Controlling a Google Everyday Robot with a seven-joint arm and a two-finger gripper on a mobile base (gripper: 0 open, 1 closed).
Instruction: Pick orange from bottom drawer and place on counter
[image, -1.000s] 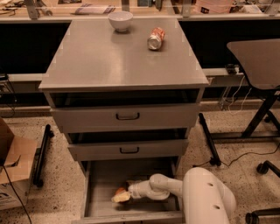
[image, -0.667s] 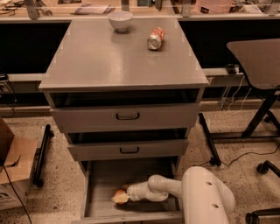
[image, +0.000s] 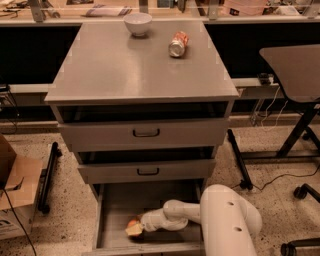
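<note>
The orange (image: 132, 225) lies at the front left of the open bottom drawer (image: 118, 202), the lowest grey tray of the cabinet. My gripper (image: 136, 229) reaches into that drawer from the right and sits right against the orange, partly covering it. My white arm (image: 226, 220) bends in over the drawer's right side. The counter (image: 135, 70) is the wide grey top of the cabinet above.
A white bowl (image: 138, 23) and a crushed red-and-white soda can (image: 178, 44) lie at the back of the counter. The two upper drawers with black handles stand slightly open. A dark side table (image: 295, 65) stands at the right, a cardboard box (image: 17, 195) at the left.
My gripper has slid a little to the left and toward the drawer's front, and the orange has shifted the same way with it.
</note>
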